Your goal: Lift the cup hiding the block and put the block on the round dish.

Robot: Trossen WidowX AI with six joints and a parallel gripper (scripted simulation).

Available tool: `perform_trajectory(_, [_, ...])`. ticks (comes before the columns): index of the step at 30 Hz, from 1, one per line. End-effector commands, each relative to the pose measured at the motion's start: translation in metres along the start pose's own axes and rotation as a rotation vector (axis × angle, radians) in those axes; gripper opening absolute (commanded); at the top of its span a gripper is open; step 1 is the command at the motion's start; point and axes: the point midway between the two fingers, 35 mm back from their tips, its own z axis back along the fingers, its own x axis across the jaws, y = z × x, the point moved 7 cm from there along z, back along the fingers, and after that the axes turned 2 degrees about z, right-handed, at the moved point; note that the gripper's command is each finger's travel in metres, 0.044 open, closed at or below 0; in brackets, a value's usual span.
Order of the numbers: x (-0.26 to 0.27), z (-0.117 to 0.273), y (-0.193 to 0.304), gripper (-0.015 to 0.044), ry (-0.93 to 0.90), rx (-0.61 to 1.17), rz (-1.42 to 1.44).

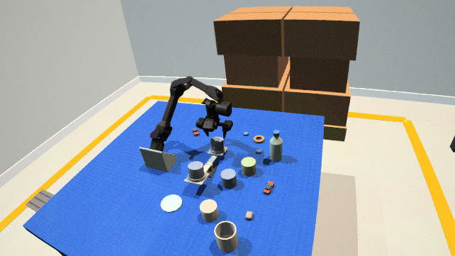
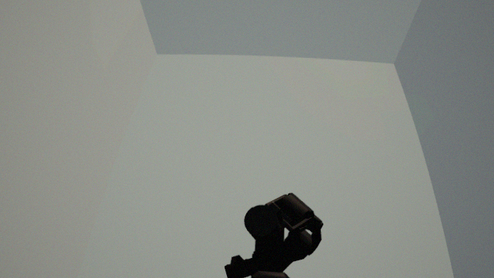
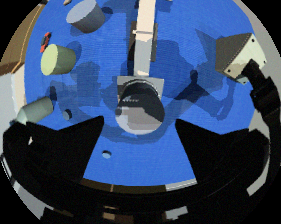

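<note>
A balance with a pale beam (image 1: 212, 160) (image 3: 145, 47) stands mid-table. One grey-blue cup (image 1: 195, 170) stands upside down on its near end. The identical far cup (image 1: 217, 145) (image 3: 140, 112) stands on the far end. The hidden block does not show, and which end hangs lower is hard to tell. My gripper (image 1: 216, 136) (image 3: 140, 120) is open and empty, just above the far cup, with its fingertips to either side of it in the wrist view. In the exterior view only dark arm parts show. The round dish (image 1: 171, 203) lies near the front left, with nothing on it.
A grey-blue cylinder (image 1: 228, 179) (image 3: 86, 16) and a green cylinder (image 1: 249, 167) (image 3: 58, 59) stand right of the balance, with a bottle (image 1: 276, 149) (image 3: 36, 111) beyond. A tilted panel (image 1: 157, 159) stands left. A tan cylinder (image 1: 209, 210) and an open cup (image 1: 226, 237) stand in front.
</note>
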Motion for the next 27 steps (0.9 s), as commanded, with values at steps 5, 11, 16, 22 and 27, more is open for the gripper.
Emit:
perform_trajectory(5, [0.000,-0.010,-0.001,0.0440,-0.001,-0.002,-0.007])
perform_trajectory(11, [0.001,-0.020,-0.001,0.0440,-0.001,-0.003,-0.006])
perform_trajectory(16, [0.001,-0.028,-0.001,0.0440,-0.001,-0.003,-0.006])
perform_trajectory(22, [0.001,-0.038,-0.001,0.0440,-0.001,-0.003,-0.006])
perform_trajectory(27, [0.001,-0.046,-0.001,0.0440,-0.001,-0.002,-0.006])
